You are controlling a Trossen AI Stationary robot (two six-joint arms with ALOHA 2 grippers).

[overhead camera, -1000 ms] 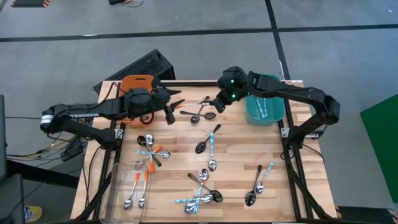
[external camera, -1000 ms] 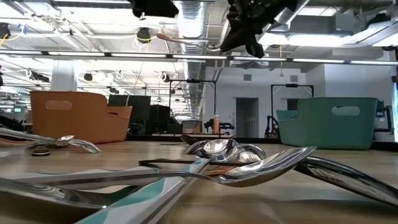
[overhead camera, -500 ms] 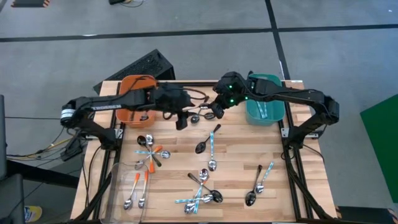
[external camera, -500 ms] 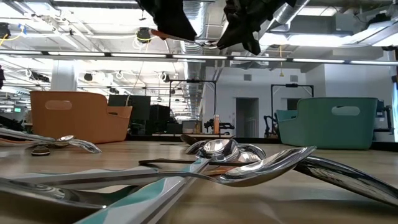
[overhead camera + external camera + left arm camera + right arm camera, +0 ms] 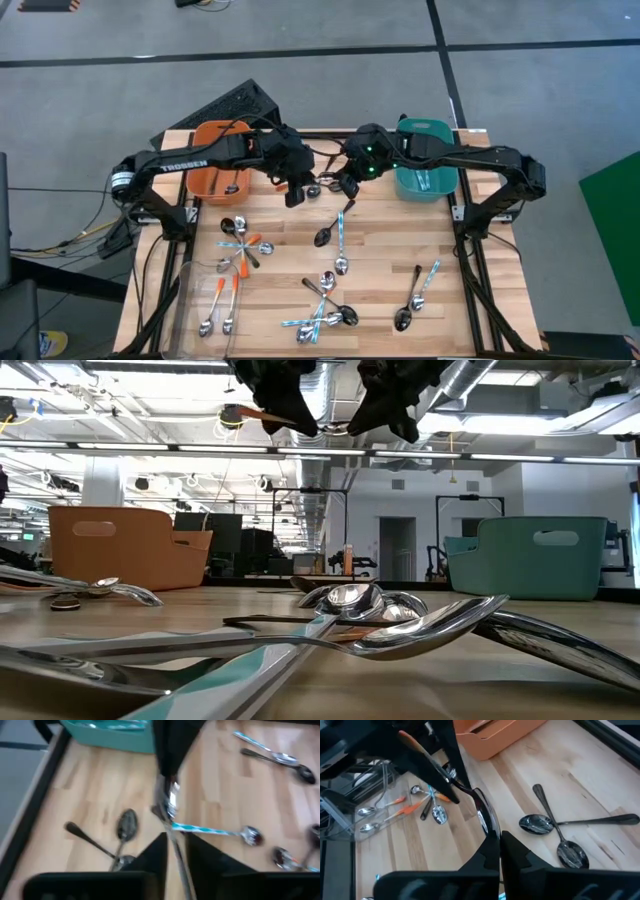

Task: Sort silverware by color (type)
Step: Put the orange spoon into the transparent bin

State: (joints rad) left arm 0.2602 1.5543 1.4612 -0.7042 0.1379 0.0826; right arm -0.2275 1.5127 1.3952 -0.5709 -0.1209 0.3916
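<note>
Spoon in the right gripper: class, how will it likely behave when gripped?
The spoon is probably stiff: it juts straight from the right gripper without sagging. Its shiny metal bowl could slip between the fingers. Slim, it is likely light.

**A robot test bench in an open industrial lab**

The wooden table [image 5: 380, 250] sits in a black metal frame on a grey concrete floor [image 5: 300, 30] marked with dark lines; across the table, exposed ceiling ducts [image 5: 305, 385], strip lights and rows of workstations [image 5: 225, 535] fill a large open hall; cables trail beside the bench.
</note>
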